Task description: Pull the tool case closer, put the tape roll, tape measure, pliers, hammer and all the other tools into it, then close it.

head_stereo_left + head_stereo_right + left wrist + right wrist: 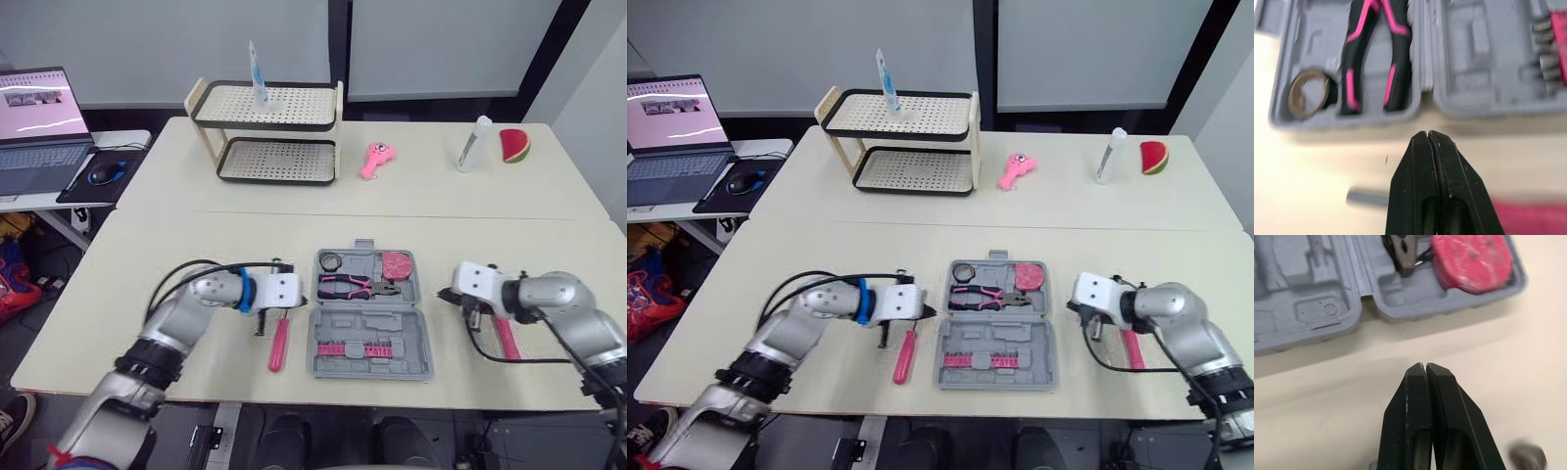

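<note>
The grey tool case lies open at the front middle of the table. Its far half holds a tape roll, black-and-pink pliers and a pink tape measure; pink bits sit in the near half. A screwdriver with a pink handle lies just left of the case. My left gripper is shut and holds nothing, hovering above the screwdriver's shaft and pointing at the case. Right of the case my right gripper is shut too, with another pink-handled tool beside it.
A two-shelf rack stands at the back left of the table. A pink toy, a white bottle and a watermelon slice lie at the back right. A laptop sits on a side desk to the left.
</note>
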{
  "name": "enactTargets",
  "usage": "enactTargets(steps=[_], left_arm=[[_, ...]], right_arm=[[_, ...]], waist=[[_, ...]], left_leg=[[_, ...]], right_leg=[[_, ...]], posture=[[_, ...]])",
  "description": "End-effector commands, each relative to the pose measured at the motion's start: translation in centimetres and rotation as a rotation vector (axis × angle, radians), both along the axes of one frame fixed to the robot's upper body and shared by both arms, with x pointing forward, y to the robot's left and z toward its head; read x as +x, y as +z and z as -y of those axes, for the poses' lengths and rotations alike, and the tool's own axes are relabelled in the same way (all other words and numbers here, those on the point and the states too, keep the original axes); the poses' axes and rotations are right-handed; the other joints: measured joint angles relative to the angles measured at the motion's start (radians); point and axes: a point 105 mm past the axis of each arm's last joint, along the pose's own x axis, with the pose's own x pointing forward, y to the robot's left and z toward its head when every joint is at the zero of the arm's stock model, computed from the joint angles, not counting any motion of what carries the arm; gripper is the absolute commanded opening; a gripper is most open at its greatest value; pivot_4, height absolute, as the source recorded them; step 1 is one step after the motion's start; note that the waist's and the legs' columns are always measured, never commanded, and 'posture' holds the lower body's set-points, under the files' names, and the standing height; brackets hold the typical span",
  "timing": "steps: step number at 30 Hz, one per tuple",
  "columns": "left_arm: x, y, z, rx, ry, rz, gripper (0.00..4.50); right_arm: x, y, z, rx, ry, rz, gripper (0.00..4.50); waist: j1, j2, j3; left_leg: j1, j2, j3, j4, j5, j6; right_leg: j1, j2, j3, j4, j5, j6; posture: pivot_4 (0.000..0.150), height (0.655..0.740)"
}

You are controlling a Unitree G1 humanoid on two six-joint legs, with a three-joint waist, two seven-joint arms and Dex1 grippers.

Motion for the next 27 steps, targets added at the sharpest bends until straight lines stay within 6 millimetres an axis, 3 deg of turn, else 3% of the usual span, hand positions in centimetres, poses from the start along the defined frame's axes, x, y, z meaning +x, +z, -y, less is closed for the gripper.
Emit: enactTargets(steps=[1,4,6,11,16,20,23,27], left_arm=[[0.0,4.0,-2.4,-0.188,0.132,0.004,0.0],[-0.1,6.4,-6.2,-0.42,0.332,-0.011,0.59],[-0.4,7.1,-8.5,-0.507,0.434,0.0,1.23],[-1.9,5.2,-14.2,-0.489,0.648,0.035,2.76],[-2.1,4.3,-16.0,-0.546,0.774,0.077,4.37],[-2.5,3.4,-16.3,-0.535,0.799,0.067,4.5],[-2.6,3.4,-16.3,-0.529,0.805,0.071,4.5],[-2.4,3.4,-16.1,-0.523,0.805,0.078,4.5]], right_arm=[[-0.8,4.4,0.9,0.106,-0.02,0.069,0.02],[-1.3,7.0,3.7,0.188,-0.133,0.126,0.64],[-1.9,7.9,5.6,0.209,-0.193,0.156,1.0],[-2.7,8.6,11.1,0.262,-0.417,0.234,1.79],[-3.0,7.2,14.9,0.269,-0.591,0.305,2.72],[-3.3,6.3,16.2,0.275,-0.652,0.313,3.55],[-3.2,5.9,16.8,0.261,-0.681,0.325,4.48],[-3.0,5.5,17.0,0.257,-0.693,0.335,4.48]], waist=[[0.001,0.0,0.0],[0.003,0.0,0.0],[0.003,0.0,0.0],[0.001,0.0,0.0],[0.003,0.0,0.0],[0.002,0.0,0.0],[0.002,0.0,0.0],[0.001,0.0,0.0]], left_leg=[[0.0,0.0,0.0,0.0,0.0,0.0],[0.0,0.0,-0.001,0.0,0.0,0.0],[0.0,0.0,-0.001,0.0,0.0,0.0],[0.001,0.0,0.001,-0.001,0.0,0.0],[0.001,0.0,0.001,-0.001,-0.002,0.003],[0.001,0.0,0.002,-0.001,0.0,0.001],[0.001,0.001,0.002,-0.001,-0.001,0.001],[0.002,0.001,0.003,-0.001,-0.001,0.001]], right_leg=[[0.0,0.0,0.0,0.0,0.0,0.0],[0.001,0.0,0.0,-0.001,0.0,0.0],[0.001,0.0,-0.001,-0.001,0.0,0.0],[0.002,0.0,0.0,-0.002,0.0,0.0],[0.002,-0.001,0.0,-0.001,0.0,0.0],[0.002,-0.001,0.001,-0.002,0.0,0.0],[0.001,-0.001,0.001,-0.002,0.0,0.0],[0.001,-0.001,0.001,-0.001,0.0,0.0]], posture=[[0.15,0.74],[0.15,0.74],[0.15,0.74],[0.15,0.74],[0.15,0.74],[0.15,0.74],[0.15,0.74],[0.15,0.74]])
